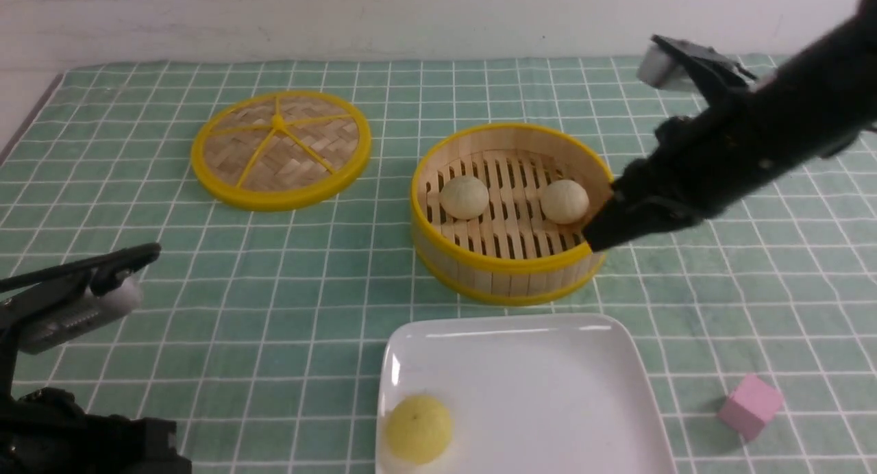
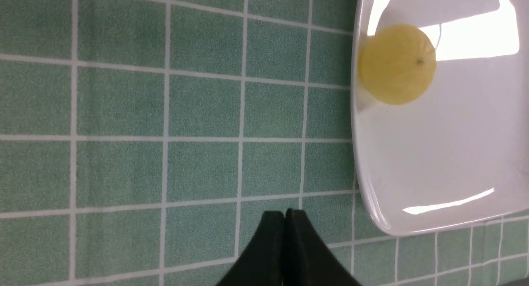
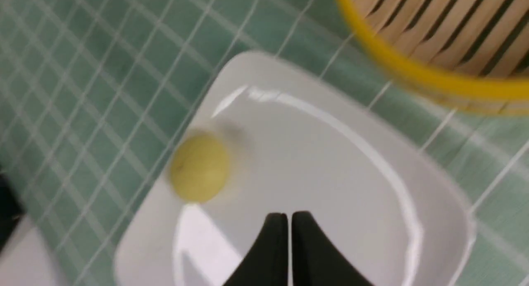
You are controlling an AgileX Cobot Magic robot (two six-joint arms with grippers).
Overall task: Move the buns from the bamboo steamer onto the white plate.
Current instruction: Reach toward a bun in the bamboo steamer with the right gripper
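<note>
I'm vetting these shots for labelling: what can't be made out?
- Front view: the white plate's near side, cut off by the lower edge.
- Right wrist view: both buns, out of frame.
- Front view: left gripper's fingertips, cropped.
- Right wrist view: steamer's rim, blurred.

Bamboo steamer point(image 1: 514, 268): I read no lettering or number on it.
Buns point(image 1: 464, 197): I see no mark on either.
White plate point(image 1: 534, 392): I find no brand or sign on its rim or face.
Yellow ball point(image 1: 418, 429): one small dark spot point(image 2: 420, 61), which I cannot read as any character.
Woven lid point(image 1: 281, 150): I make out no writing on it.
Pink block point(image 1: 751, 407): I can read nothing on its faces.
Counter cloth point(image 1: 274, 323): pale grid lines only, no words that I can read.
My right pincer point(image 3: 289, 213): I can read no label on it.
My left pincer point(image 2: 284, 211): nor on this one.
</note>
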